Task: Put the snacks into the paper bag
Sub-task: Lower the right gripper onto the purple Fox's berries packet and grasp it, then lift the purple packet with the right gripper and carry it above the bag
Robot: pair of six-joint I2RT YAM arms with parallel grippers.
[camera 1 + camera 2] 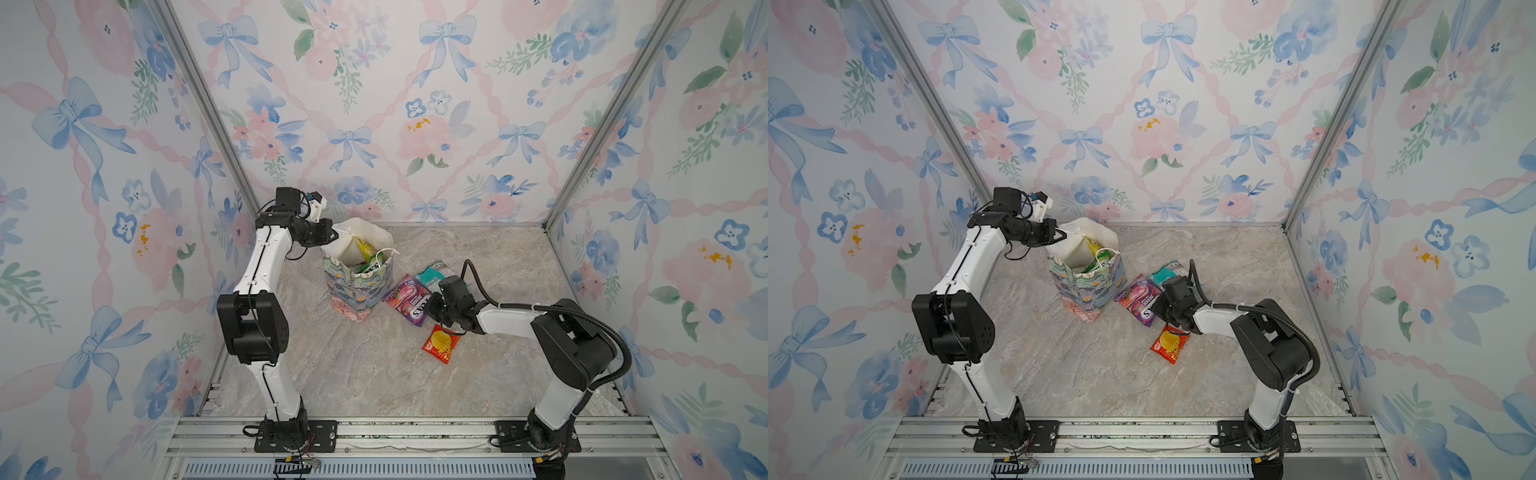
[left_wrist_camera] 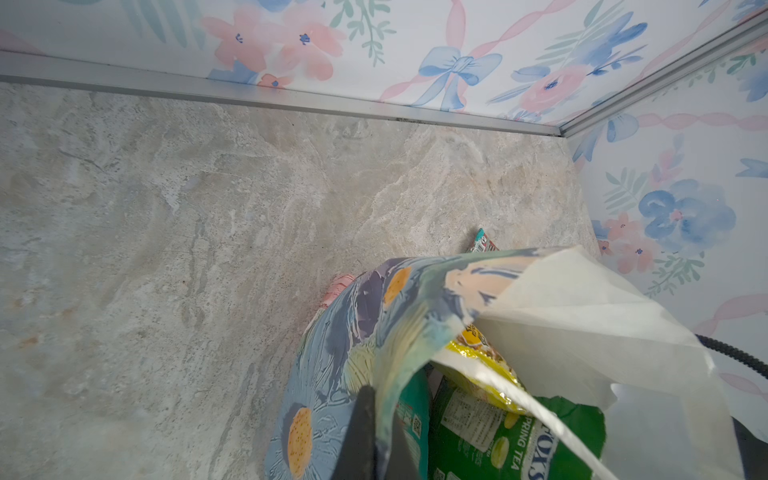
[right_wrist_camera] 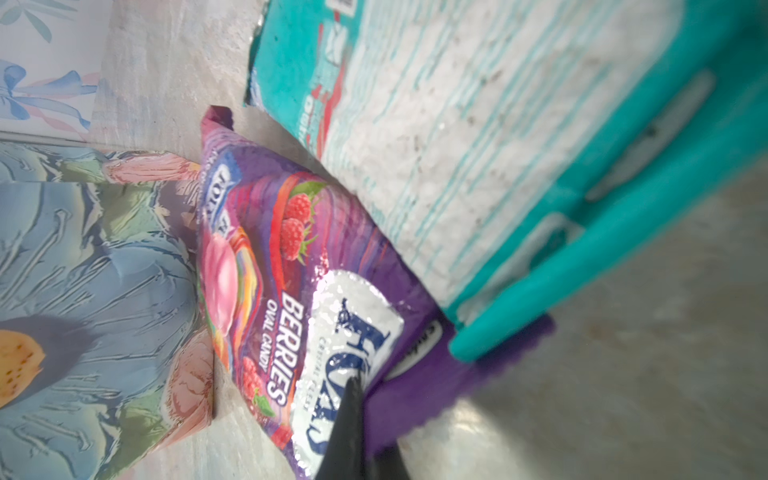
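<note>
paper bag point(image 1: 356, 286) rim pinched by left tool point(image 1: 335, 236), right tool point(image 1: 432, 309) gripping purple packet point(image 1: 404, 296) (berries)

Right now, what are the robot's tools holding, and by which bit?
The left tool pinches the paper bag by its top rim. The right tool is shut on the purple packet at its logo end.

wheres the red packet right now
The red packet lies flat on the table, right of centre in both top views, just in front of the right gripper and purple packet.
</note>
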